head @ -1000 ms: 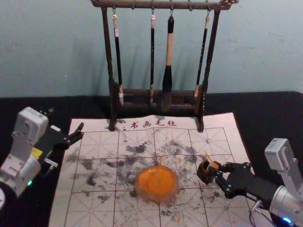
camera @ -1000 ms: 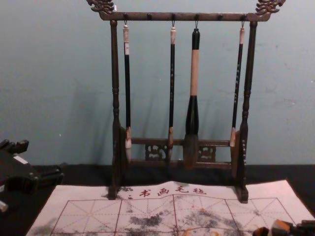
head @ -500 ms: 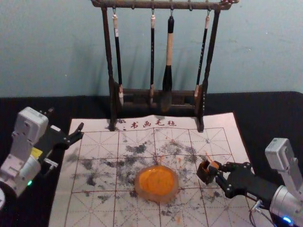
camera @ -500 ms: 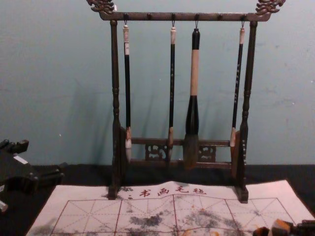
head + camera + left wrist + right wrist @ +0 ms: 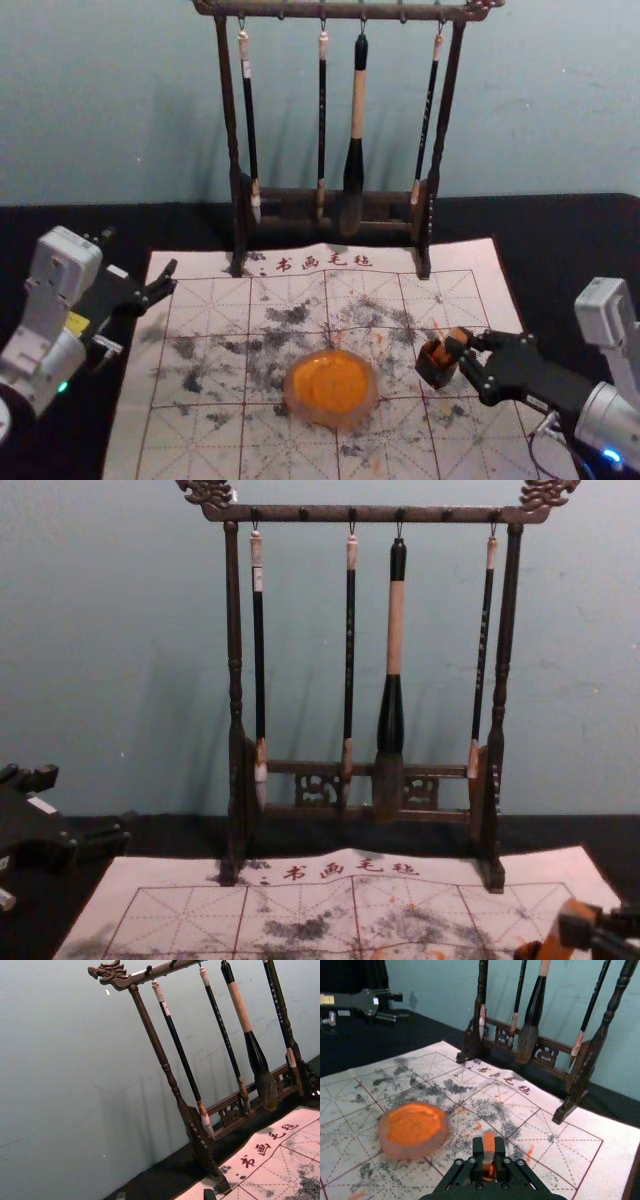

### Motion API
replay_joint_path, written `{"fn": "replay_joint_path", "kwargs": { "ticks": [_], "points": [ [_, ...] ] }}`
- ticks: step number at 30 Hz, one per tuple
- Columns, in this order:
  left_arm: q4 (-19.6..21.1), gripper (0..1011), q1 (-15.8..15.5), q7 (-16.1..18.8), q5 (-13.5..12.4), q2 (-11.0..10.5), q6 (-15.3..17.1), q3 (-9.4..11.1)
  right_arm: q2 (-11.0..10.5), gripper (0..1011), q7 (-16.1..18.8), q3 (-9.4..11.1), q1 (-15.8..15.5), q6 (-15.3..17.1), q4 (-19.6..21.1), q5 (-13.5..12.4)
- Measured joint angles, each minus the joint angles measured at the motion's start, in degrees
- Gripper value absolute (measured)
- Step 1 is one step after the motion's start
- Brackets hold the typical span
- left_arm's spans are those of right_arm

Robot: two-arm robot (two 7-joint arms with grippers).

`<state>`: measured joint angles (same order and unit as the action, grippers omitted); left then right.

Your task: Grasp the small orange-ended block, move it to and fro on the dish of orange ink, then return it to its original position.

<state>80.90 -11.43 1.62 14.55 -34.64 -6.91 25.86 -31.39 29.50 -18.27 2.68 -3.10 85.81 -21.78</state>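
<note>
While gripping the block (image 5: pixel 489 1149), right gripper (image 5: pixel 463 345) reaches inward.

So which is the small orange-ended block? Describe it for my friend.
Find the pale mat before the brush rack, then the round dish of orange ink on it. Just to the robot's right of that is a small dark box; the block is at its top, gripped by the right pincer. Unlike the dish, it is narrow and straight-sided.

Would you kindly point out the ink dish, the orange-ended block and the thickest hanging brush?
Ink dish (image 5: pixel 415 1151): right wrist view, on its outer wall.
Orange-ended block (image 5: pixel 489 1142): right wrist view, on its orange end.
Thickest brush (image 5: pixel 395 630): chest view, on its pale handle section.
</note>
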Motion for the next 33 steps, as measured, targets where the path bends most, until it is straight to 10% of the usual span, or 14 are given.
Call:
{"fn": "replay_joint_path", "kwargs": {
  "ticks": [17,33],
  "points": [
    [0.0,1001,0.0,0.0,0.0,0.0,0.0,0.0,-1.72,104,0.88,2.26,-1.39,0.5,6.32,-3.77],
    [0.0,1001,0.0,0.0,0.0,0.0,0.0,0.0,-1.77,104,3.91,-4.16,4.19,1.75,5.24,-1.04]
  ]
}}
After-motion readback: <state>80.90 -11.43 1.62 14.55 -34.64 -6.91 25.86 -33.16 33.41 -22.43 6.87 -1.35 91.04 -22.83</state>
